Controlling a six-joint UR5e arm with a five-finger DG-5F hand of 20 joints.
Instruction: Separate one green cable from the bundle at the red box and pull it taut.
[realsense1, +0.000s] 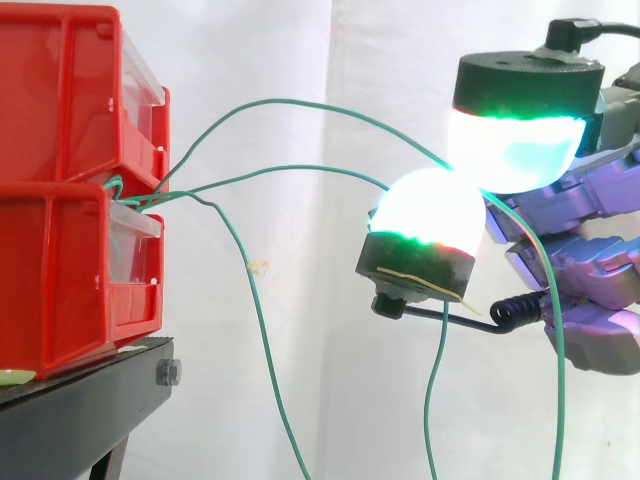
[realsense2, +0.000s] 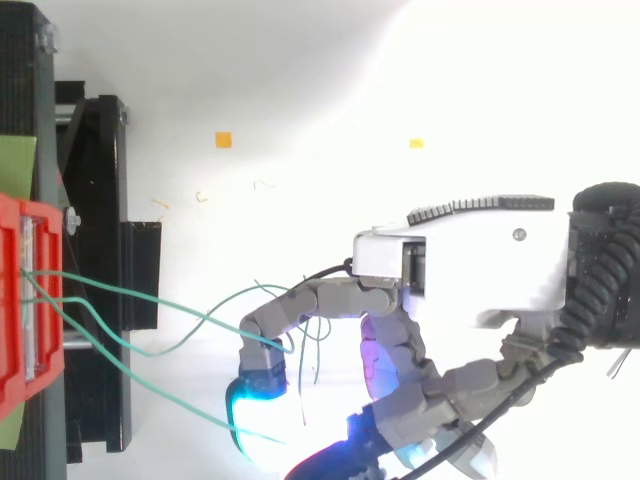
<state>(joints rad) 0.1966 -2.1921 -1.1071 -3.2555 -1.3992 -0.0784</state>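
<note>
Three thin green cables come out between two stacked red bins (realsense1: 60, 150) at the left. The top cable (realsense1: 300, 101) arches loosely rightward and runs in between two glowing fingertips (realsense1: 430, 215) of my hand (realsense1: 580, 230), which pinch it; past them it hangs down. A second cable (realsense1: 290, 169) passes behind the lower pad and drops. The third (realsense1: 255, 300) falls straight away from the bin. From above, my hand (realsense2: 460, 260) sits right of the red bin (realsense2: 15, 300), with the green cables (realsense2: 150, 296) spanning the gap to a curled finger.
The bins rest on a black stand (realsense1: 80, 410), seen from above as black bars (realsense2: 100, 200). A white curtain hangs behind. Small orange scraps (realsense2: 223, 139) lie on the white floor.
</note>
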